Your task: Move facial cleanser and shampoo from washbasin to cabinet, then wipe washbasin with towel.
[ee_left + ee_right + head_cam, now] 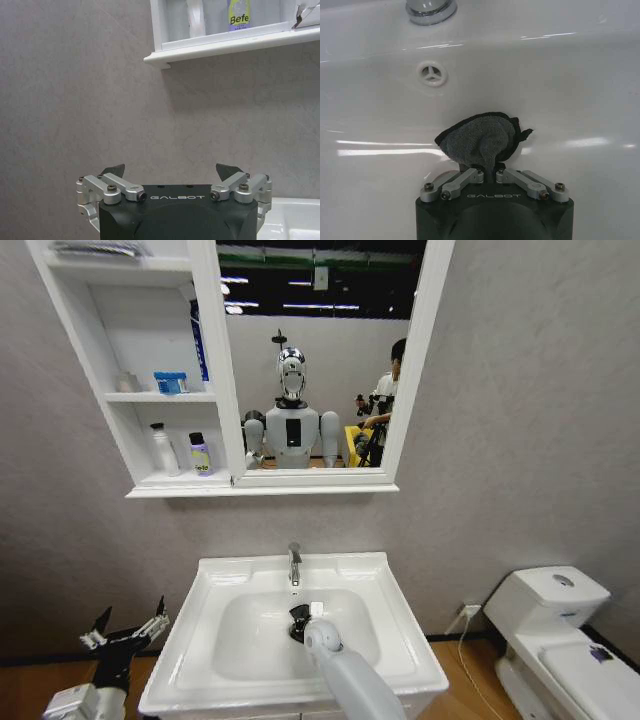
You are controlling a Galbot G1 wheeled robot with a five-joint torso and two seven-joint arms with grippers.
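right hand (492, 167) grips towel (480, 137) inside washbasin (400, 640) bowl — left hand (125, 628) wide, outside rim.

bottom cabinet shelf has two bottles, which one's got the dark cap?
The shorter bottle, nearer the mirror, with a purple and yellow-green label. The taller white bottle beside it, on the outer side of the cabinet, has a dark cap too.

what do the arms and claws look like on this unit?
Left claw: black housing with white GALBOT lettering, silver bolted linkage bars, black pointed fingertips. Right claw: same black body, same lettering, same silver links. Right arm: smooth light-grey shell with a rounded wrist joint. No loose cables visible.
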